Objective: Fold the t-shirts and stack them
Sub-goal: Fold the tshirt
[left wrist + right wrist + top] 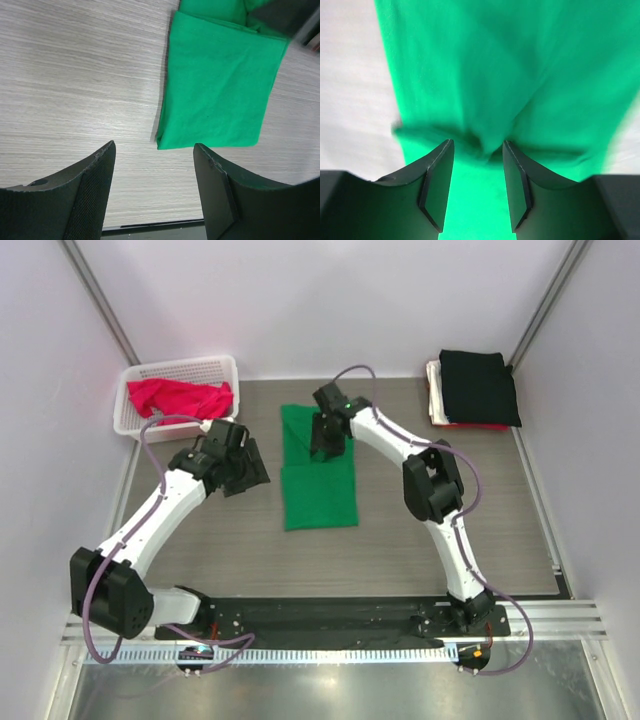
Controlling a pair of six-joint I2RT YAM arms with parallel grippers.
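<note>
A bright green t-shirt lies as a long folded strip in the middle of the table, also seen in the left wrist view. My right gripper is moving just above its far half. In the right wrist view its jaws stand apart around a raised pucker of the green cloth, and the gripper is open. My left gripper hovers left of the shirt, open and holding nothing. A red-pink t-shirt lies crumpled in the basket.
The white lattice basket stands at the back left. At the back right is a stack with a black t-shirt on top, white cloth and a red edge beneath. Grey walls close in both sides.
</note>
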